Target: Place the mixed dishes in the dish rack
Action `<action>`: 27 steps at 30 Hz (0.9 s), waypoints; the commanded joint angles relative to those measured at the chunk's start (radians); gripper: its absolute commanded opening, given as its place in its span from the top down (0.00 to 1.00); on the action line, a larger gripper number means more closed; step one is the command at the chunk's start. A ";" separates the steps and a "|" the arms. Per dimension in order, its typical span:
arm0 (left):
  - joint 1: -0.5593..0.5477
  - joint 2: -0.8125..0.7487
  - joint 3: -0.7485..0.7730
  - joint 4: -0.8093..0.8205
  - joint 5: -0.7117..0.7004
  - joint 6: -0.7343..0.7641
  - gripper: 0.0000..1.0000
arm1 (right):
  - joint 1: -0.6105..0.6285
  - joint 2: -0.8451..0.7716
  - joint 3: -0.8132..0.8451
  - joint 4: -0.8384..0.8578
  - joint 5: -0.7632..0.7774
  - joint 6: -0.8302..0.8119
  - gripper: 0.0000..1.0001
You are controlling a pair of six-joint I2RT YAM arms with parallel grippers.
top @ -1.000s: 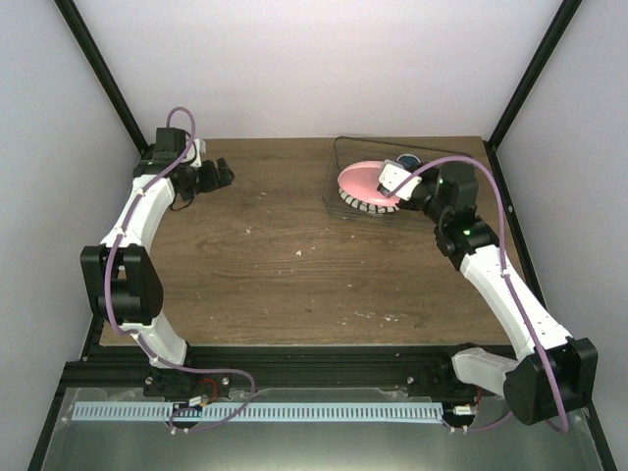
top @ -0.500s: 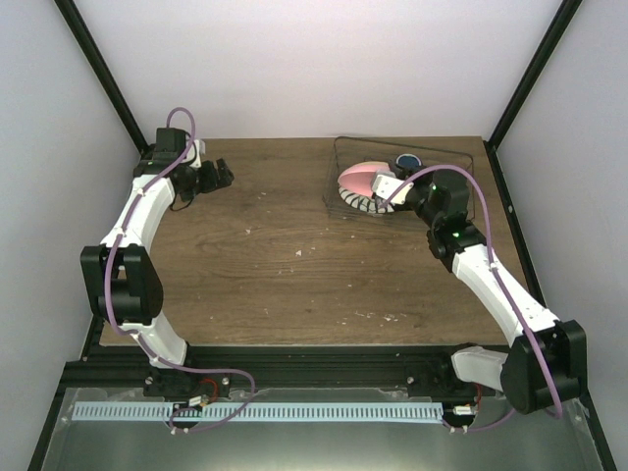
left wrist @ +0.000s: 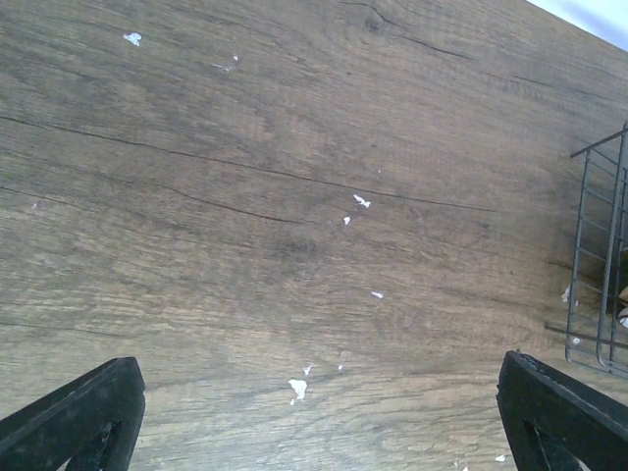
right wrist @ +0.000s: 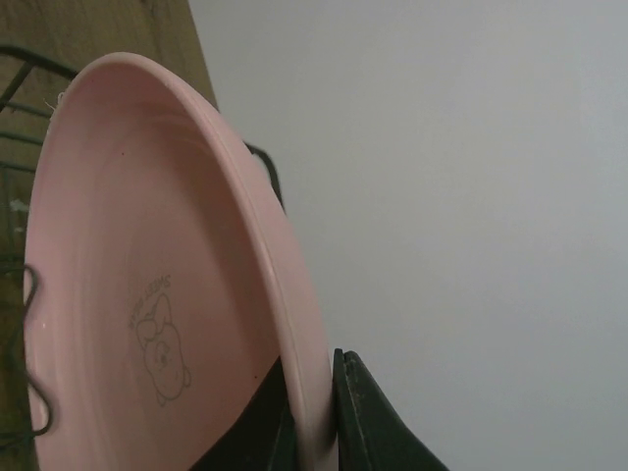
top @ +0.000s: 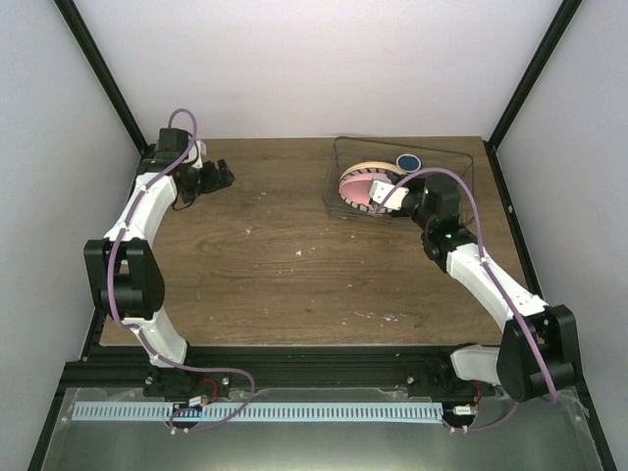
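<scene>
Right fingers (right wrist: 380,429) on pink plate (right wrist: 147,265) rim

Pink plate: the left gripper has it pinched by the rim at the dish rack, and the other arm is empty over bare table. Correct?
No. The right gripper pinches the pink plate by its rim at the dish rack, as the right wrist view shows. The left gripper is the empty one, over the table.

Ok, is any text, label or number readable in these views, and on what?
On the pink plate: a curved line of lettering above a small printed cartoon figure, too small and blurred to read.
Nothing else: no readable labels, brands or numbers on the dish rack or the table.
</scene>
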 commanded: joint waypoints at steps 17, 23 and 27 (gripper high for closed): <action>0.003 0.043 0.058 0.007 0.013 -0.019 0.00 | 0.021 0.020 0.003 -0.007 -0.025 0.053 0.70; 0.003 0.063 0.066 0.017 0.035 -0.016 0.00 | 0.038 -0.017 0.030 -0.013 -0.046 0.099 0.50; -0.001 0.089 0.077 0.022 0.064 -0.004 0.00 | 0.037 -0.064 0.071 -0.041 -0.081 0.166 0.32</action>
